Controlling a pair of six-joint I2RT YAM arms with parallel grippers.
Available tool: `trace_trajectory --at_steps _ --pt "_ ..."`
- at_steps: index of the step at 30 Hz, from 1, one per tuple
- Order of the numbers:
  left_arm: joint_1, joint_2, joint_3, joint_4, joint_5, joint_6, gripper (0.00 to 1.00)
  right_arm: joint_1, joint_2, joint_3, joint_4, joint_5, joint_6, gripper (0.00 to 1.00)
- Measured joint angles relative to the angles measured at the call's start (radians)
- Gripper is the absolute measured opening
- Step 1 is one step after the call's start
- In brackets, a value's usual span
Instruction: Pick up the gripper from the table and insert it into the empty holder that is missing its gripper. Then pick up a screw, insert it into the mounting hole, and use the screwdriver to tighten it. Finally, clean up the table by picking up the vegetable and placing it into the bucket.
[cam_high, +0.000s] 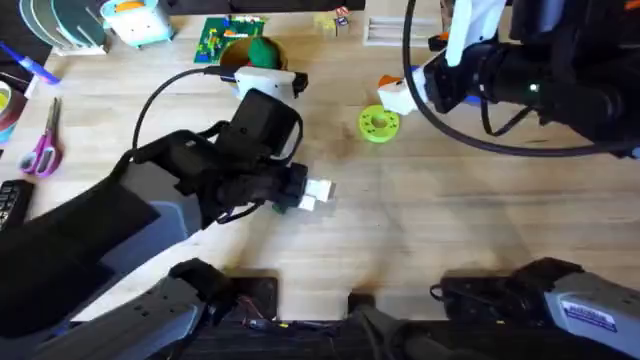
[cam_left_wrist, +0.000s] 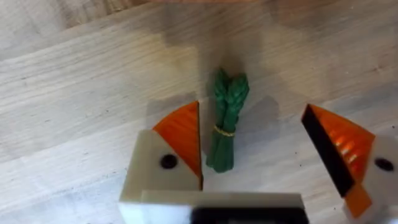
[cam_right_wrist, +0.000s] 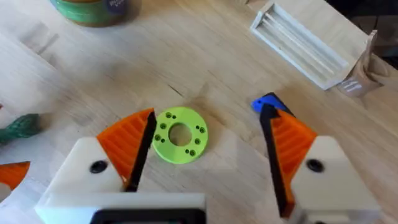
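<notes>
The vegetable (cam_left_wrist: 225, 121) lies flat on the table (cam_left_wrist: 74, 93), between the fingers of the left claw (cam_left_wrist: 261, 155), which stand spread apart, one orange pad (cam_left_wrist: 183, 134) just beside the stems. Well away from the vegetable, the right claw (cam_right_wrist: 208, 146) hangs open, a green disc (cam_right_wrist: 180, 135) between its pads.

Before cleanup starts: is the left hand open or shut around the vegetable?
Open: the left hand straddles the vegetable, pads apart, none touching it.
</notes>
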Motion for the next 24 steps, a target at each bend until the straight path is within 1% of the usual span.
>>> trace_trajectory --at_steps 5,10,13,16,24 --pt "-0.008 0.103 0.057 -0.038 -0.035 -0.016 0.995 0.000 0.008 0.000 0.003 0.000 0.000 0.992" --pt "-0.008 0.261 0.164 -0.152 -0.055 -0.007 0.995 0.000 0.034 0.000 0.001 0.000 0.000 0.992" --pt "-0.008 0.319 0.194 -0.171 -0.054 -0.003 0.994 0.000 0.037 0.000 0.002 0.000 0.000 0.992" --pt "-0.008 0.342 0.197 -0.174 -0.044 0.000 0.995 0.000 0.037 0.000 0.002 0.000 0.000 0.992" --pt "-0.008 0.342 0.197 -0.177 -0.039 0.000 0.993 0.000 0.037 0.000 0.002 0.000 0.000 0.992"
